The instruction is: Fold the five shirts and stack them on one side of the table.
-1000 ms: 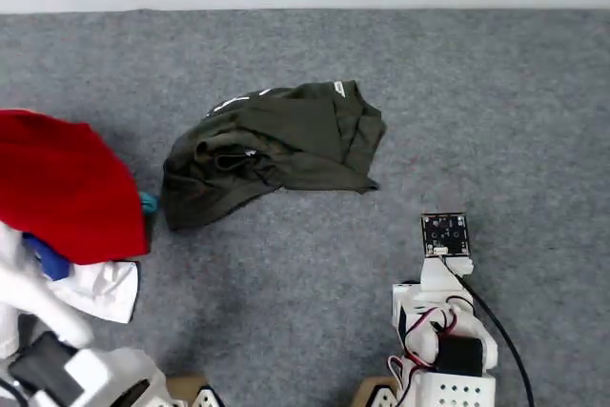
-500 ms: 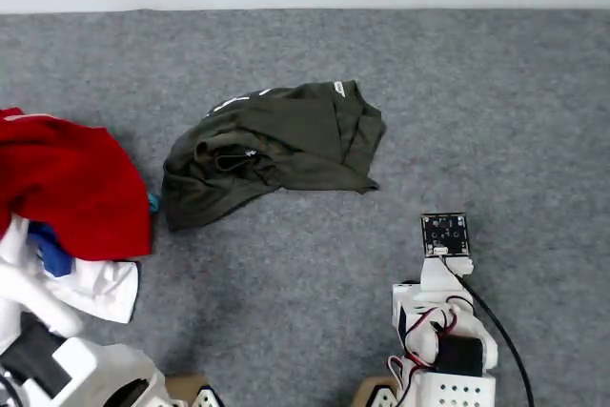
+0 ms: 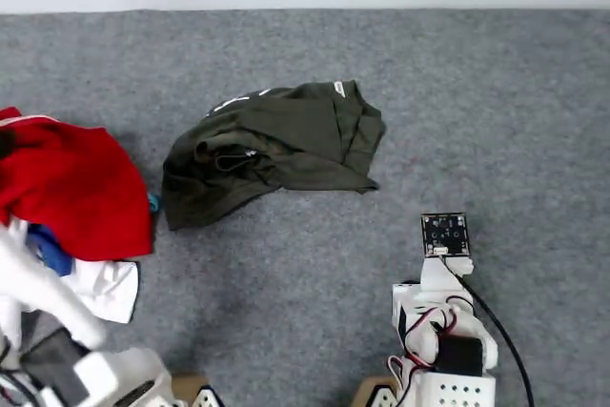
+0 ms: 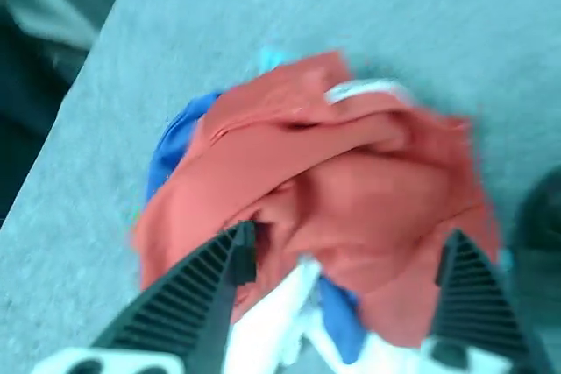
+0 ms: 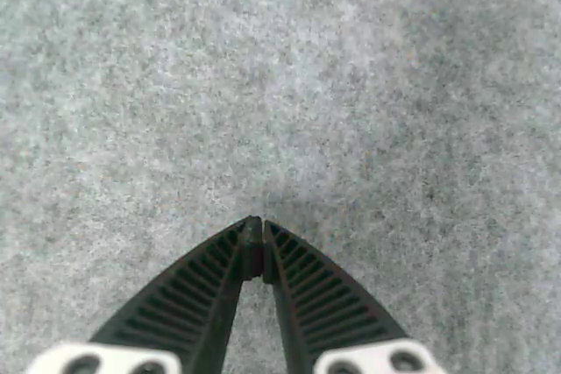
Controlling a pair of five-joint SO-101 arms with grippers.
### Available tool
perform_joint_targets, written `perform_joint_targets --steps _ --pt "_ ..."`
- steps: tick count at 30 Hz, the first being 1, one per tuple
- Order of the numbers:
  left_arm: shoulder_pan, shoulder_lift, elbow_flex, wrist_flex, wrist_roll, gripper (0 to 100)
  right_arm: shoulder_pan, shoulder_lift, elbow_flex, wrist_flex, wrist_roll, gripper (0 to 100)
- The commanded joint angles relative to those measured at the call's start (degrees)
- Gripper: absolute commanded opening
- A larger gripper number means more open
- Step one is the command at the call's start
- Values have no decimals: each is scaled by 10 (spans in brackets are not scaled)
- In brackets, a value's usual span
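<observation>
A crumpled dark green shirt [image 3: 272,145] lies mid-table. At the left edge a red shirt [image 3: 71,188] tops a pile with a blue shirt [image 3: 48,250], a white shirt [image 3: 107,290] and a teal scrap [image 3: 150,202]. My left gripper [image 4: 346,256] hangs open above the red shirt [image 4: 351,190], nothing between its fingers; blue cloth [image 4: 175,146] and white cloth [image 4: 272,330] peek out below. The left arm [image 3: 43,297] stands over the pile's near side. My right gripper [image 5: 257,238] is shut and empty, pointing down at bare carpet; its arm [image 3: 443,321] sits at the near right.
Grey carpet [image 3: 515,121] covers the table up to a pale wall at the back. The table's left edge [image 4: 79,85] runs close beside the pile. The right half holds nothing but the right arm.
The red shirt, raised and spread a second ago, has dropped and settled onto the left pile. The left arm's base end shifted slightly. The right arm and the green shirt kept still.
</observation>
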Motion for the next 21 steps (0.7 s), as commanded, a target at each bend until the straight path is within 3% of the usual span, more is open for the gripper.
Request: perform_joint_targets --steps 1,12,15,21 --pt "78 -56 27 14 17 251 -2 -5 8 3 2 9" --pt "350 -98 195 13 18 113 -13 -4 8 2 9 9" --pt "414 -98 265 -4 18 100 -1 -6 4 1 62 9" --pt "452 -98 409 -102 14 86 22 0 -95 -61 112 9"
